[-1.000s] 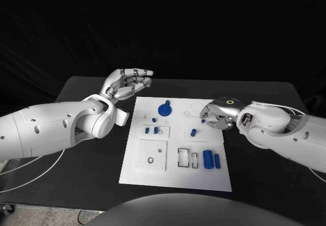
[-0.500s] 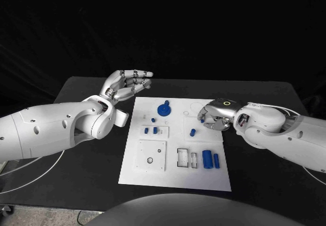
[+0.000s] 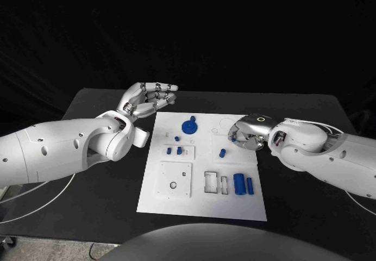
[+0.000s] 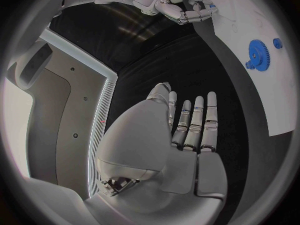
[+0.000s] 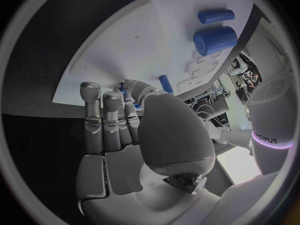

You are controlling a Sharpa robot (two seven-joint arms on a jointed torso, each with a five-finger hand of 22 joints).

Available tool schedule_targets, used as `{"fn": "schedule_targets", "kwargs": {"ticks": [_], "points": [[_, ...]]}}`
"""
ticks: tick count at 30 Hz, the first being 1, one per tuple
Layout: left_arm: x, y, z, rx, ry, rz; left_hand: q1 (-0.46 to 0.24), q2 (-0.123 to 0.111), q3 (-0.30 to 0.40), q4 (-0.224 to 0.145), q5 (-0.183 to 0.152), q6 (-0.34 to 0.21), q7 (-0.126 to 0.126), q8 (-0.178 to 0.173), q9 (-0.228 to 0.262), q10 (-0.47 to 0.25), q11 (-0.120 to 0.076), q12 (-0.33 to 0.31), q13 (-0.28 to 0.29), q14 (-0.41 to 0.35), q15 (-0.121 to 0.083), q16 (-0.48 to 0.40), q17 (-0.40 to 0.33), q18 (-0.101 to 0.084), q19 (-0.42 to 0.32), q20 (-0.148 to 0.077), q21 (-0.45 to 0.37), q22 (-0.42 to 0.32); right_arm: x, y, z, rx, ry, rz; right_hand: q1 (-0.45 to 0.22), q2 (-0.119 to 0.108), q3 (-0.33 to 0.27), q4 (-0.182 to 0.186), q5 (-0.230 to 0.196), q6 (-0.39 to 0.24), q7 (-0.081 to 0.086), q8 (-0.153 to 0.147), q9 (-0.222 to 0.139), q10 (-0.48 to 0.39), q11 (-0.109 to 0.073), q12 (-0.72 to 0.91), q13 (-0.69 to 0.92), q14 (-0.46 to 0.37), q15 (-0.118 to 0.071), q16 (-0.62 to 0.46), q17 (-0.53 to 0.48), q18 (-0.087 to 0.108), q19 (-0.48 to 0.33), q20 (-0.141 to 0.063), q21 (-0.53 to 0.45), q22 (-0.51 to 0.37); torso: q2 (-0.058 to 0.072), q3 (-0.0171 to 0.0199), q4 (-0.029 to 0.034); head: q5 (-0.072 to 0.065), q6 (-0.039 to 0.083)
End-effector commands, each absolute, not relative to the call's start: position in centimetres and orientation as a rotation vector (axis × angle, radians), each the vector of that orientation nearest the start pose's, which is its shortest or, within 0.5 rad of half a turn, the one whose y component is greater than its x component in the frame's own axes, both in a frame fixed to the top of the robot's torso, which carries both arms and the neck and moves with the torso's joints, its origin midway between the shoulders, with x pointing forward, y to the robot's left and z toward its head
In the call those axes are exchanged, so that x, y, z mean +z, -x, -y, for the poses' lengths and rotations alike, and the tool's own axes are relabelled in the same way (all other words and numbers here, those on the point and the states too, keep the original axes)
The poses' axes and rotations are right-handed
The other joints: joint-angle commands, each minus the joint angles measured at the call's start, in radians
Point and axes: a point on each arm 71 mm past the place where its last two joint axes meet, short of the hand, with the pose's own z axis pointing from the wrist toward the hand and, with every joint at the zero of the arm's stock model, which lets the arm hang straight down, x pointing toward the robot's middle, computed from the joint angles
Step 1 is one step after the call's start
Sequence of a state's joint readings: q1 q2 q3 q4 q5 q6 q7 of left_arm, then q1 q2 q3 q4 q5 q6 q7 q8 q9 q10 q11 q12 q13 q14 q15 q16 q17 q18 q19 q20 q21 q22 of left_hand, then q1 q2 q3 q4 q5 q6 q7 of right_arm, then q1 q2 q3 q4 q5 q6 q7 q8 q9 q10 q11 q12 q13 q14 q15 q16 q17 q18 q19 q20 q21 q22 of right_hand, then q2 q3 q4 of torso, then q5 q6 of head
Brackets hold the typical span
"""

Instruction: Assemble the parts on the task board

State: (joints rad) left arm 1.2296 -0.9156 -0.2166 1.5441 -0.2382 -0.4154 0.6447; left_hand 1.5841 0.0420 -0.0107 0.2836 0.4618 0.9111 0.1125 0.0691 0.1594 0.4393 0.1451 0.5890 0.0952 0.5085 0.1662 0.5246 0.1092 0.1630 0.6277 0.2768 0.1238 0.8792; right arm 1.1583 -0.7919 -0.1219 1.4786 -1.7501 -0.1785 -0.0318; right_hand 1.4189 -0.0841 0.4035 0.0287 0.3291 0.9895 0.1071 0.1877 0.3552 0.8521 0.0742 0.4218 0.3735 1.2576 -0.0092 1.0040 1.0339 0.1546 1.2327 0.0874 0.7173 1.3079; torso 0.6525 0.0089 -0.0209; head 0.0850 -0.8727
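Right hand [image 3: 244, 133] — almost unmoved compared with a second ago; its palm, as then, faces down over the board's right edge. Left hand [image 3: 146, 98] — unchanged, raised beyond the board's far left corner, fingers loosely curled, holding nothing.

Right hand state: fingers curled toward the thumb, around a small blue part; whether the fingertips pinch it cannot be told.

Parts: small blue peg [image 3: 223, 153] stands on the board just inboard of the right hand, on its near side; in the right wrist view it [image 5: 165, 81] sits just past the fingertips. Blue gear [image 3: 190, 126] lies at the far middle; two blue cylinders [image 3: 244, 185] lie side by side at the near right, long axes running near to far.

Judgement: the right hand is much the nearer to the peg — a short reach inward should serve.
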Motion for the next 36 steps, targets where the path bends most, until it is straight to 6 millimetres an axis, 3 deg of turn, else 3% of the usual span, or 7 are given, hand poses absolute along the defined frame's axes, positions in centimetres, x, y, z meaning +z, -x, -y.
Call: {"fn": "schedule_targets", "kwargs": {"ticks": [1, 14, 28, 36], "points": [[-20.3, -46.2, -23.7, -1.455, 0.698, -1.373, 0.011, 0.000, -0.007, 0.002, 0.006, 0.000, 0.011, 0.003, -0.003, -0.002, 0.008, 0.007, -0.003, 0.004, 0.000, 0.006, -0.003, 0.013, 0.010, -0.001, -0.006, -0.002, -24.6, -46.2, 17.8, 0.566, 0.595, -1.784, 0.004, 0.009, -0.001, -0.010, 0.004, 0.009, -0.001, 0.007, 0.011, 0.012, 0.000, -0.003, -0.004, 0.003, -0.004, 0.001, -0.004, -0.005, 0.007, 0.001, -0.007, 0.060, 0.000, 0.0000, -0.0003, 0.000, 0.000], [-20.4, -46.1, -23.5, -1.458, 0.694, -1.387, 0.031, 0.006, -0.013, 0.001, 0.031, 0.005, 0.020, 0.008, -0.007, 0.005, 0.018, 0.017, -0.015, 0.005, 0.001, 0.010, -0.014, 0.014, 0.019, -0.001, -0.008, -0.004, -24.9, -46.3, 17.9, 0.563, 0.583, -1.802, 0.009, 0.037, -0.014, -0.012, -0.041, 0.006, 0.001, 0.025, 0.060, 0.037, 0.001, -0.013, -0.023, -0.001, -0.001, -0.005, -0.020, -0.005, 0.008, 0.002, -0.018, 0.062, 0.001, -0.0003, 0.0003, 0.003, 0.000], [-20.4, -46.1, -23.7, -1.451, 0.698, -1.390, 0.037, 0.008, -0.014, 0.001, 0.036, 0.005, 0.022, 0.009, -0.008, 0.007, 0.020, 0.020, -0.018, 0.006, 0.001, 0.011, -0.016, 0.014, 0.022, -0.001, -0.007, -0.004, -24.2, -46.3, 18.1, 0.601, 0.554, -1.736, 0.015, 0.056, -0.015, -0.011, -0.040, -0.004, 0.004, 0.027, 0.081, 0.047, 0.003, -0.016, -0.032, 0.000, 0.002, -0.006, -0.027, -0.006, 0.012, 0.005, -0.018, 0.063, 0.001, -0.0001, -0.0004, 0.014, 0.000], [-20.4, -46.0, -23.8, -1.449, 0.700, -1.392, 0.038, 0.010, -0.014, 0.001, 0.036, 0.006, 0.024, 0.009, -0.008, 0.007, 0.021, 0.020, -0.019, 0.005, 0.001, 0.011, -0.017, 0.014, 0.022, -0.001, -0.008, -0.005, -22.9, -46.3, 18.3, 0.617, 0.535, -1.691, 0.011, 0.057, -0.017, -0.006, -0.037, -0.013, 0.005, 0.023, 0.084, 0.044, 0.007, -0.021, -0.036, 0.001, 0.003, -0.005, -0.028, -0.007, 0.014, 0.007, -0.018, 0.063, 0.001, 0.0001, -0.0005, 0.018, 0.000]]}}
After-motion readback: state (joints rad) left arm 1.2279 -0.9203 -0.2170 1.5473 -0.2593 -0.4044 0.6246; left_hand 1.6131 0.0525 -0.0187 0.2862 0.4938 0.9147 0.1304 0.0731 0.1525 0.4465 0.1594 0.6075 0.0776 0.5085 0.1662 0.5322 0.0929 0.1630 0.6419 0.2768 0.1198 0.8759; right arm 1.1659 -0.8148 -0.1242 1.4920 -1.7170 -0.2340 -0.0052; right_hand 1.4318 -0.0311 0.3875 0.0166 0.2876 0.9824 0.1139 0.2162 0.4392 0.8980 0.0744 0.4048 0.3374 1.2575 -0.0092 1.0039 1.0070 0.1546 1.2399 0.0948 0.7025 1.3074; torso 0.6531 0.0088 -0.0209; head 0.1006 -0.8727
